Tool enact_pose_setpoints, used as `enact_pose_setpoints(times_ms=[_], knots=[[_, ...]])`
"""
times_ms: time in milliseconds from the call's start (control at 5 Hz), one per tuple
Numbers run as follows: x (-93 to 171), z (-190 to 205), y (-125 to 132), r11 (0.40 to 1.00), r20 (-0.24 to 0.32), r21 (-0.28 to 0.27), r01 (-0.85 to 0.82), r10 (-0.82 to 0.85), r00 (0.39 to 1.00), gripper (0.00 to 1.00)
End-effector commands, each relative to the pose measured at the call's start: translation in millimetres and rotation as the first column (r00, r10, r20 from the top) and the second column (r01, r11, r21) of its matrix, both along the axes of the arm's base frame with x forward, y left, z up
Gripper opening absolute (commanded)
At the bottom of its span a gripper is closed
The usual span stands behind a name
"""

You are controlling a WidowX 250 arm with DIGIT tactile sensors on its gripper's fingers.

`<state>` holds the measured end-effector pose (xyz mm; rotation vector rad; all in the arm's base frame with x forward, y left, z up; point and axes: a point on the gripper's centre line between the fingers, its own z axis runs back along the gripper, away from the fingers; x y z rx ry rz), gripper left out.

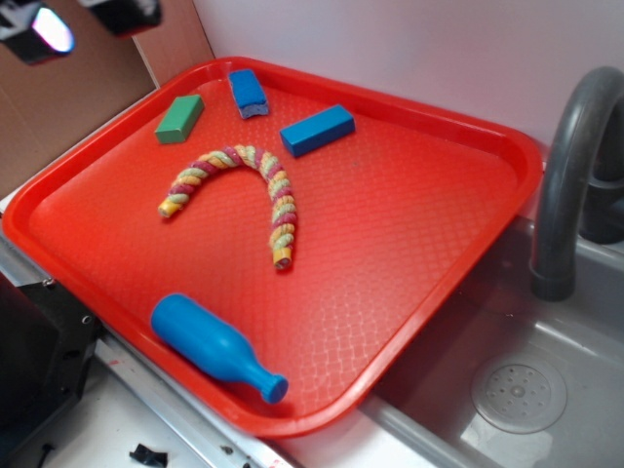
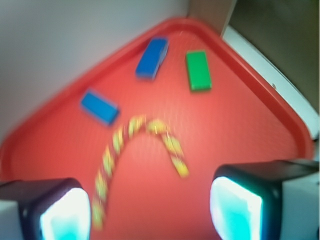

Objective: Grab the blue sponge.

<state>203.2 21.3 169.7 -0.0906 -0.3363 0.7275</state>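
Observation:
The blue sponge (image 1: 248,93) (image 2: 152,57), a short blue block with a grey underlayer, lies near the far edge of the red tray (image 1: 409,224) (image 2: 235,130), close to the wall. It is between a green block (image 1: 180,118) (image 2: 198,70) and a longer plain blue block (image 1: 317,130) (image 2: 100,106). My gripper (image 1: 83,19) (image 2: 150,210) hangs high at the exterior view's top left, well away from the sponge. It is open, with nothing between its fingers. The wrist view is blurred.
A twisted multicoloured rope (image 1: 239,190) (image 2: 140,150) arcs across the tray's middle. A blue bottle-shaped toy (image 1: 214,346) lies at the tray's front edge. A grey sink (image 1: 526,390) with a dark faucet (image 1: 570,175) stands to the right. A cardboard panel (image 1: 88,107) rises at the left.

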Motion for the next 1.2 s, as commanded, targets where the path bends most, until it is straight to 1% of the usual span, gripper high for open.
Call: enact_pose_setpoints(times_ms=[0, 200, 400, 600, 800, 1000], knots=[[66, -23, 39, 0.983, 0.112, 0.063, -0.171, 0.163, 0.980, 1.00], [95, -48, 53, 0.974, 0.117, 0.095, -0.206, 0.194, 0.974, 1.00], [112, -75, 65, 0.977, 0.095, 0.051, -0.207, 0.202, 0.975, 1.00], [125, -96, 73, 0.978, 0.050, 0.055, -0.199, 0.196, 0.979, 1.00], [129, -112, 76, 0.977, 0.011, 0.077, -0.199, 0.199, 0.980, 1.00], [133, -130, 80, 0.977, -0.039, 0.095, -0.189, 0.194, 0.980, 1.00]])
